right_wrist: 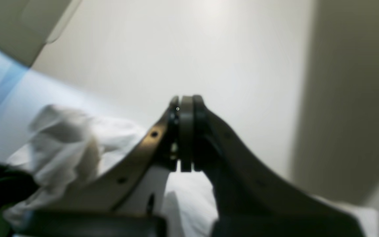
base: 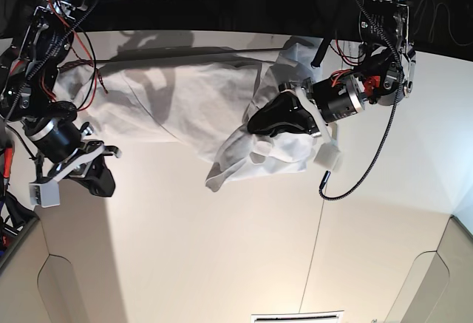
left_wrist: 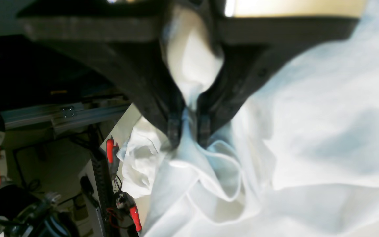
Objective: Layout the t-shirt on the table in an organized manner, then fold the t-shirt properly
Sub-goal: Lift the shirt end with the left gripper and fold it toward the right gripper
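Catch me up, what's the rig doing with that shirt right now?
The left tool is pinched shut on a bunch of the white t-shirt, lifting that side into a crumpled hump. The rest of the fabric trails across the far part of the table, not yet laid flat. The right tool is shut and empty, off the shirt's other end.
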Available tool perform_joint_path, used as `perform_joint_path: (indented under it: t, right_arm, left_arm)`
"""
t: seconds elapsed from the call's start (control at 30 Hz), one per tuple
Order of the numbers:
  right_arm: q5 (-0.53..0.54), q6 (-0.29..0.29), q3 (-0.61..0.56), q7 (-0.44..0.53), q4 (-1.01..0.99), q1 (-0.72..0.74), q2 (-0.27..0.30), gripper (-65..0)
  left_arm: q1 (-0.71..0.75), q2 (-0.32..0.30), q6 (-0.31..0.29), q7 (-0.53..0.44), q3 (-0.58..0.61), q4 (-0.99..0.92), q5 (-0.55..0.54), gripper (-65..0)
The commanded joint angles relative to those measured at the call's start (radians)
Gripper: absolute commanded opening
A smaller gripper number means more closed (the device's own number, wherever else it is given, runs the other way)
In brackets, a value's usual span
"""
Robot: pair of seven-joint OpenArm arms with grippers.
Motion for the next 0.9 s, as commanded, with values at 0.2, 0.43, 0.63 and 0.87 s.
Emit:
perform_joint_path:
  t: [0.2, 0.43, 0.63, 0.87]
  right_arm:
    - [0.019, 0.006, 0.069, 0.023, 0.017, 0.019, 0.055, -65.0]
    - [0.019, 0.006, 0.072, 0.024, 0.017, 0.019, 0.064, -65.0]
    - [0.011, 0.006, 0.072, 0.024, 0.017, 0.019, 0.063, -65.0]
    - [0.011, 0.006, 0.072, 0.024, 0.017, 0.018, 0.063, -65.0]
  left_arm:
    - [-0.013, 0.0, -0.01, -0.068, -0.001, 0.014, 0.016, -65.0]
    - [-0.013, 0.0, -0.01, -0.096, 0.011, 0.014, 0.051, -65.0]
    - [-0.013, 0.0, -0.01, -0.138, 0.079, 0.014, 0.165, -65.0]
    - [-0.023, 0.0, -0.01, -0.261, 0.141, 0.014, 0.351, -65.0]
